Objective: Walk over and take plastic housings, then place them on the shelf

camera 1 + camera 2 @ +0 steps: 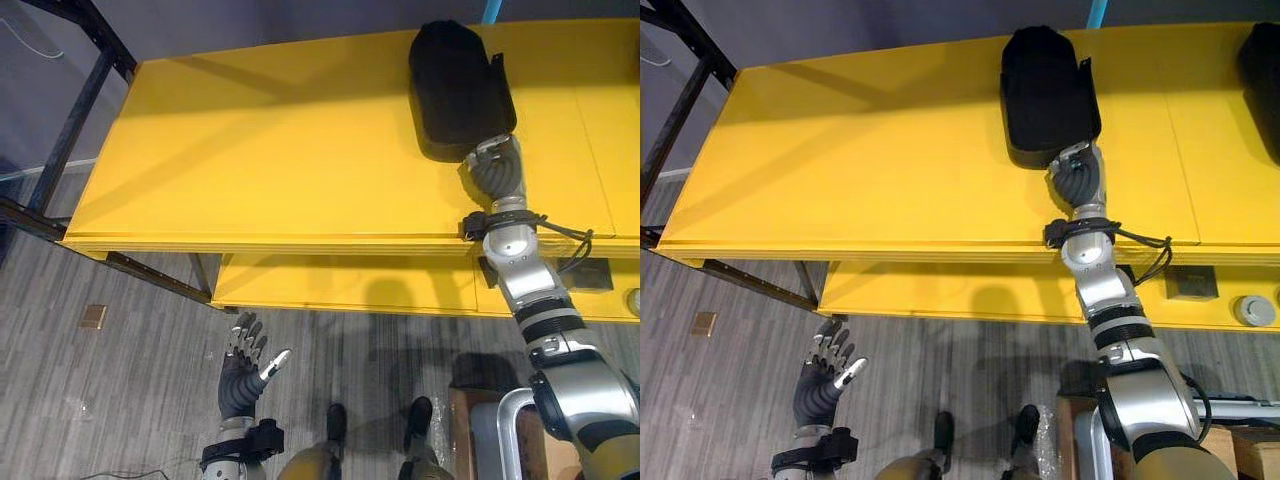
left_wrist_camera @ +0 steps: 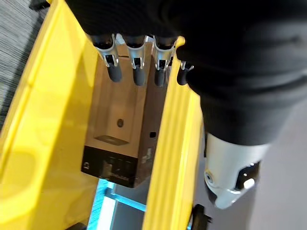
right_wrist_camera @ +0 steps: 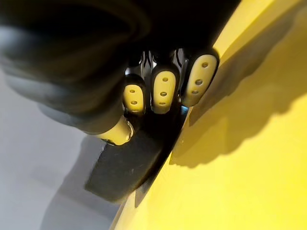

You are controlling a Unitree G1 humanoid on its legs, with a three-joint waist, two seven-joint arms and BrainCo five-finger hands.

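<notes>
Nearest, left hand [image 1: 243, 375] hangs below the shelf's [image 1: 280, 160] front edge, fingers open. Right hand [image 1: 497, 165] fingers grip the black housing [image 1: 458, 85] on the shelf, by its near end; broad yellow surface stretches toward the shelf's left end.

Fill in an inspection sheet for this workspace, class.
surface: yellow top shelf, mostly bare; lower yellow shelf beneath.
job's things: black plastic housing lies on the top shelf; second black housing at the far right edge.
clutter: small dark block and grey round part on the lower shelf.
hands: right hand curled on the black plastic housing; left hand open, low over the floor.
cables: black cable looped by the right wrist; thin cable on the floor.
surroundings: grey plank floor; black metal frame.
</notes>
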